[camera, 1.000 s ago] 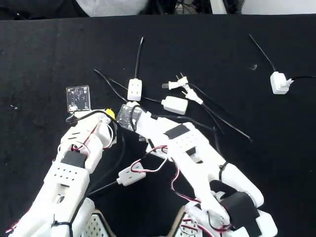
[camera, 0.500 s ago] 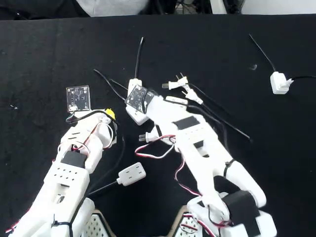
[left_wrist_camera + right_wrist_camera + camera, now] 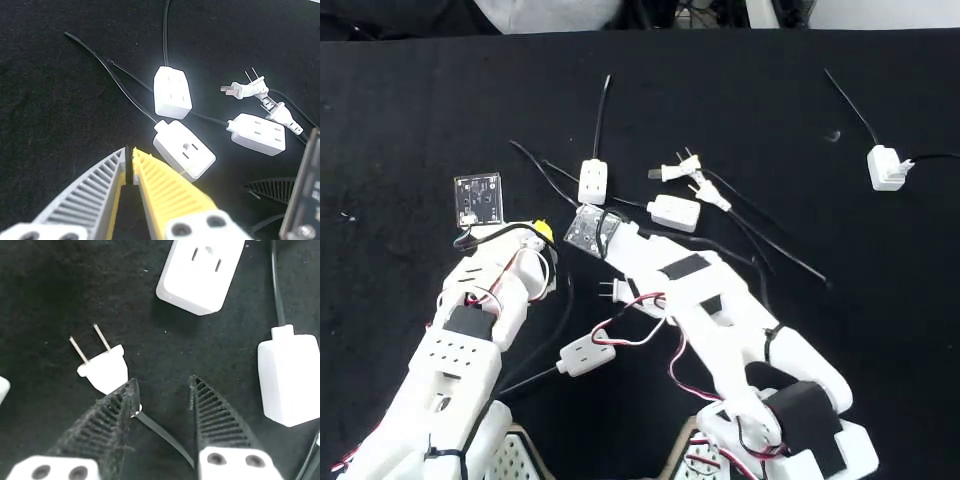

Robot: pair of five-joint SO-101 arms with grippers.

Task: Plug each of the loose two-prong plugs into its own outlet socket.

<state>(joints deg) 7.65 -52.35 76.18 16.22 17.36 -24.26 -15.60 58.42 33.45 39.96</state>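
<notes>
Here, the right gripper (image 3: 162, 382) has its black fingers partly open with nothing clamped between them. A white two-prong plug (image 3: 102, 369) lies flat on the black desk (image 3: 45, 300), its body touching the tip of one finger. Its prongs are bare and its thin black cord (image 3: 160, 432) runs back between the fingers. The plug sits near a white three-hole socket block (image 3: 200, 270), apart from it.

The left gripper (image 3: 129, 150), one finger grey and one yellow, is closed to a thin dark slit. I cannot tell whether anything is pinched there. Its tips lie just beside the three-hole socket block. A corded socket block (image 3: 172, 92) lies just past that block. A third socket block (image 3: 257, 132) lies off to the side of the three-hole block, with a first spare plug (image 3: 245, 89) and a second spare plug (image 3: 277, 111) near it, none plugged in.
</notes>
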